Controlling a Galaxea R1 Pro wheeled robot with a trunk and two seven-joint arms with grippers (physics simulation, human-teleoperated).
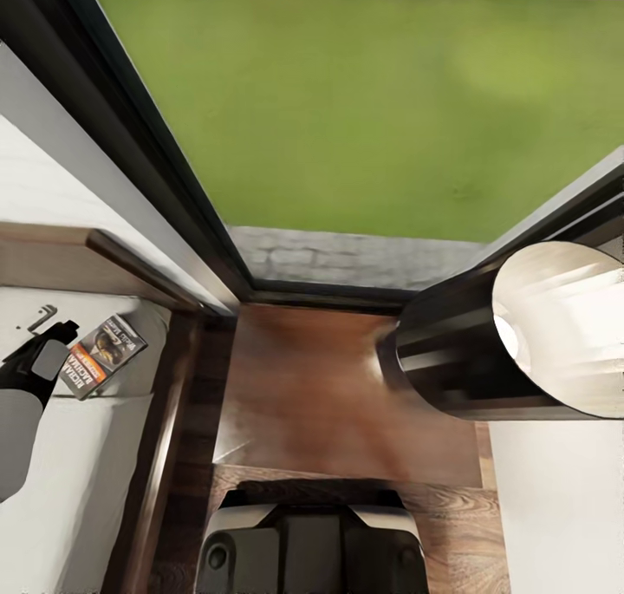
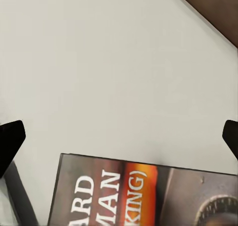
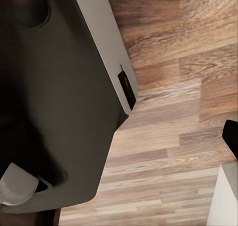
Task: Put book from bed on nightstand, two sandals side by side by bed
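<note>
The book (image 1: 106,354) lies flat on the bed's pale mattress (image 1: 78,481), close to the dark wooden frame (image 1: 169,421), with its orange band and white lettering up. My left gripper (image 1: 50,327) hovers over the mattress just left of the book. In the left wrist view its fingertips (image 2: 11,141) stand wide apart, nothing between them, and the book (image 2: 144,196) is at the near edge. The nightstand (image 1: 312,386), glossy brown, stands right of the bed. My right gripper (image 3: 119,137) hangs over the wood floor (image 3: 168,137) beside my own body. The sandals are out of view.
A black cylindrical lamp shade (image 1: 511,334) with a white inside looms over the nightstand's right side. A black-framed window (image 1: 182,195) with green lawn lies behind. The headboard (image 1: 104,260) runs along the white wall. My base (image 1: 312,546) sits right before the nightstand.
</note>
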